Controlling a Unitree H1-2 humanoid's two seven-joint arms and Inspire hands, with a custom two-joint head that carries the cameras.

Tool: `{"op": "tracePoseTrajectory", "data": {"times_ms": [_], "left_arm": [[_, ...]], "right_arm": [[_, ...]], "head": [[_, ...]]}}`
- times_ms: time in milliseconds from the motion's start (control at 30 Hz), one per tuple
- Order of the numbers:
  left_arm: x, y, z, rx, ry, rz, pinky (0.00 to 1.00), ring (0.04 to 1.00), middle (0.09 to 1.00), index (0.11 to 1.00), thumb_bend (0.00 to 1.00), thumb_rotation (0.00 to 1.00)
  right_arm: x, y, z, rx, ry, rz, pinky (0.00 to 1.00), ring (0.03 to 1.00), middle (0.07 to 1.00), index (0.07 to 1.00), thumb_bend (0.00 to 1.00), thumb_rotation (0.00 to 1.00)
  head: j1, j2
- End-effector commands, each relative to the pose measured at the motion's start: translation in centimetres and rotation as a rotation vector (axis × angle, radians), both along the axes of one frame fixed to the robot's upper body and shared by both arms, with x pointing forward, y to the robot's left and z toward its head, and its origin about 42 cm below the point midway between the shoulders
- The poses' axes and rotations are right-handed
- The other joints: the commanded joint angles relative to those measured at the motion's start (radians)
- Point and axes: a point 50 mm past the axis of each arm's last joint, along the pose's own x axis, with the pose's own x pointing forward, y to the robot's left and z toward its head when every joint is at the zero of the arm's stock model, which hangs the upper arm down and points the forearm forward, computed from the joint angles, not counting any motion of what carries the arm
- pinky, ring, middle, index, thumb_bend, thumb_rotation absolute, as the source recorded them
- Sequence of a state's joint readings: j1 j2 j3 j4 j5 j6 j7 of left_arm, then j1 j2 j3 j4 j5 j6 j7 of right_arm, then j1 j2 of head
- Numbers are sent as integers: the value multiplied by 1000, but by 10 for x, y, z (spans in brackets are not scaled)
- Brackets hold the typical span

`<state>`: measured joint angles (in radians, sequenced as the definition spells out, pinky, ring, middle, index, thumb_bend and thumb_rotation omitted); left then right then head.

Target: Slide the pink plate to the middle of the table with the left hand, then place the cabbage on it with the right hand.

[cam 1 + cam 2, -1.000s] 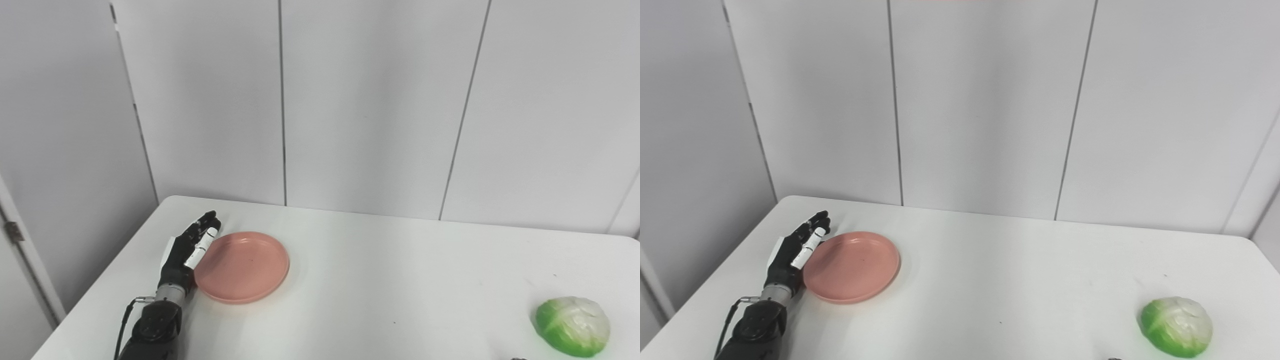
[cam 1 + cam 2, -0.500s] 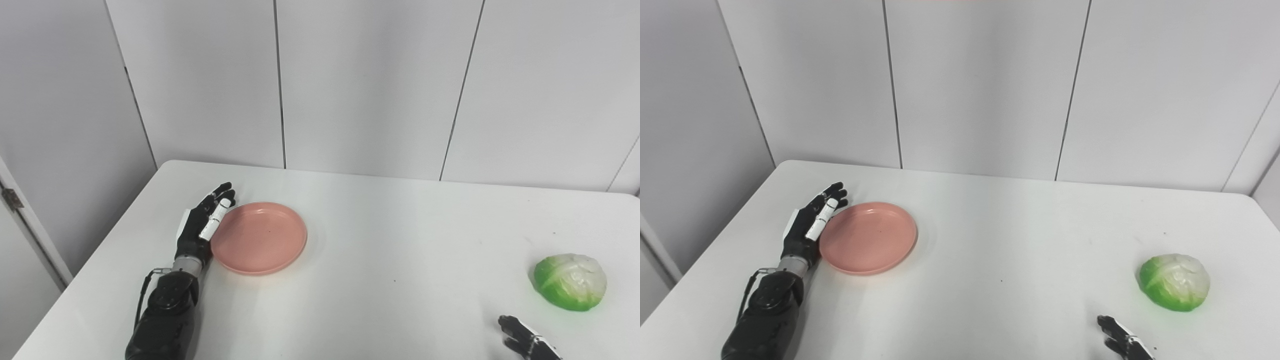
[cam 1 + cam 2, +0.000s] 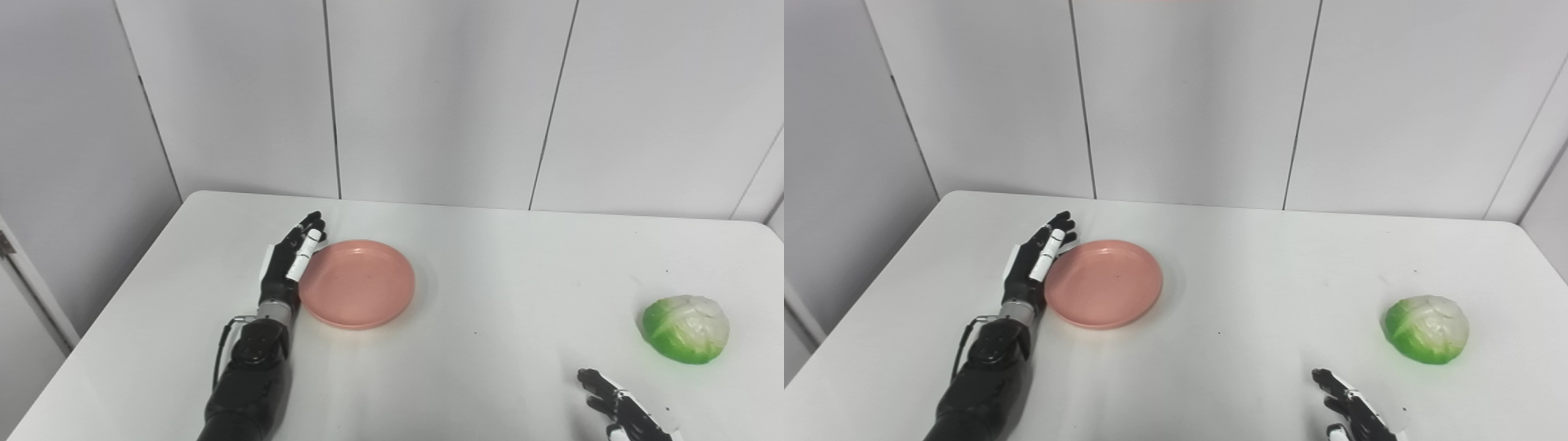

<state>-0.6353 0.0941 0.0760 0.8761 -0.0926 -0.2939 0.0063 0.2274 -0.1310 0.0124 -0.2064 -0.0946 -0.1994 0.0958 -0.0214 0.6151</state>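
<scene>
White panelled walls back a white bench (image 3: 490, 367). Left hand (image 3: 288, 269), fingers flat and holding nothing, presses the pink plate (image 3: 358, 283) at its nine-o'clock rim; light, stiff, likely slippery. Cabbage (image 3: 685, 329) sits at four o'clock; right hand (image 3: 621, 407), fingers apart, empty.

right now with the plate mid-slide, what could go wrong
The left robot hand only presses flat against the pink plate's left rim, so the plate could slip past the fingers or spin. The cabbage is round and sits near the table's right edge; a clumsy grasp by the right robot hand might roll it off.
</scene>
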Motion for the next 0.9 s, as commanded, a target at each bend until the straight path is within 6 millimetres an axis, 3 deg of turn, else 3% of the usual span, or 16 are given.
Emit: {"op": "tracePoseTrajectory", "data": {"times_ms": [0,400,600,700,867], "left_arm": [[-9,-37,-17,-26,47,-60,667,830,843,798,783,761],[-5,-63,-6,-63,35,-122,688,847,852,810,779,777],[-5,-76,-8,-56,52,-154,671,841,852,807,788,774],[-5,-80,-9,-70,57,-163,670,836,848,802,773,767],[-2,-87,-7,-91,57,-172,695,858,864,810,763,759]], "right_arm": [[5,5,6,7,-28,0,844,860,829,787,881,1000],[13,32,4,9,-20,6,834,865,835,787,858,1000],[19,44,2,-10,-27,-3,830,866,840,792,791,1000],[22,50,3,-38,-32,-21,827,865,841,792,818,1000],[26,58,2,-96,-32,-110,754,817,830,836,816,850]], "head": [[-16,-3],[-157,-4],[-214,-6],[-243,-10],[-265,-18]]}}
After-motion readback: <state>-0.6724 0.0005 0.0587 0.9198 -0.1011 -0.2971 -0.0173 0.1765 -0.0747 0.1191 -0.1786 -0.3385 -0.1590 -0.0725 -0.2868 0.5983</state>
